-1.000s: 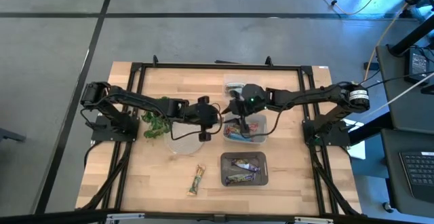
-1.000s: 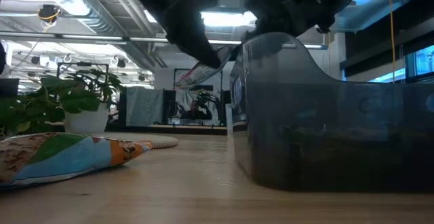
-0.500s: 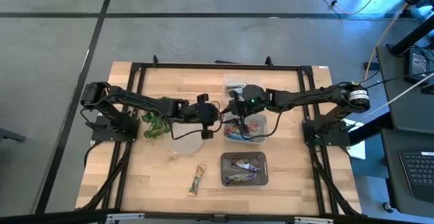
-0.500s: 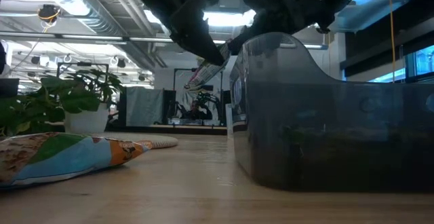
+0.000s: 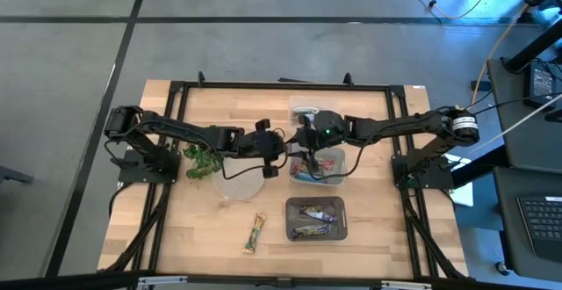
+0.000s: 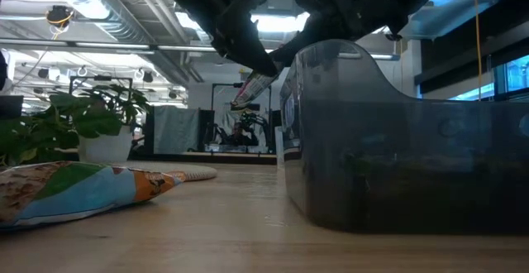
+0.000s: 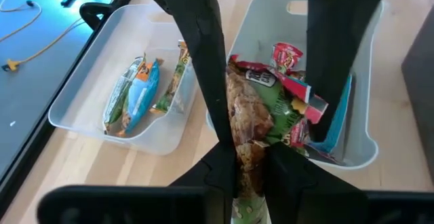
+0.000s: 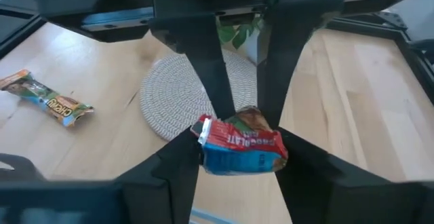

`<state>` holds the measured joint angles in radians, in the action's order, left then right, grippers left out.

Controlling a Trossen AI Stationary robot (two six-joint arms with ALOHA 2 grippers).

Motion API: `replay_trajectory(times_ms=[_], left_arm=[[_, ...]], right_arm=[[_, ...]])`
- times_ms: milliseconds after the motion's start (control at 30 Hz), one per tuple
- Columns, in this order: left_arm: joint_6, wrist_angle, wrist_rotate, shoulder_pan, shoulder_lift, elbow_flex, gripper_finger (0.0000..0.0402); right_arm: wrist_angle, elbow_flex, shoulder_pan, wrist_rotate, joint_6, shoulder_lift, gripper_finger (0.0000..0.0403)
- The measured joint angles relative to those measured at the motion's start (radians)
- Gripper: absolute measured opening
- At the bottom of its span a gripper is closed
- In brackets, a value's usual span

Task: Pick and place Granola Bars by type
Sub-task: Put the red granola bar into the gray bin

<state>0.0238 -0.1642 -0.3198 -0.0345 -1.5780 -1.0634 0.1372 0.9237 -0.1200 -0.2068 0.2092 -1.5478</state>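
Observation:
Both grippers meet in mid-air at the table's middle, by the left rim of the middle clear bin [image 5: 338, 163]. Between them hangs one granola bar [image 7: 261, 119] with a green-brown wrapper and a red-and-blue end [image 8: 241, 146]. My left gripper [image 7: 249, 173] is shut on it. My right gripper [image 8: 241, 163] has its fingers on either side of the same bar. In the low view the bar [image 6: 250, 88] slants high above the table. Another bar [image 5: 255, 234] lies flat on the wood near the near edge. My left gripper pinches the bar's green-brown end [image 7: 245, 157] between its two fingers, coming slantwise down from the table's left. The bar is lifted clear and points away from the fingers toward the bin. My right gripper holds the red-and-blue end [image 8: 224, 142] between its two fingers, coming from the table's right. Its fingers [image 8: 183, 159] bear on the bar's two edges.
The near bin [image 5: 316, 235] holds blue-green bars; the middle bin holds red and blue ones. A third bin [image 5: 305, 111] sits farther back. A round woven mat [image 5: 235, 186] and a leafy sprig [image 5: 202, 161] lie under the left arm. Free wood lies near the left front.
My left gripper has moved up a little and slightly toward the back of the table. The bar has gone with it and stands steeper in the low view than a second ago.

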Motion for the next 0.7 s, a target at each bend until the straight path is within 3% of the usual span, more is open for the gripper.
replay_trajectory(times_ms=[300,700], left_arm=[[-0.001,0.000,0.001,-0.001,0.000,0.000,0.0061],[0.014,-0.098,0.002,-0.003,0.000,0.000,0.0129]], right_arm=[[0.002,0.000,-0.001,0.008,0.004,0.000,0.0103],[-0.069,0.000,-0.001,0.012,0.006,0.021,0.0094]])
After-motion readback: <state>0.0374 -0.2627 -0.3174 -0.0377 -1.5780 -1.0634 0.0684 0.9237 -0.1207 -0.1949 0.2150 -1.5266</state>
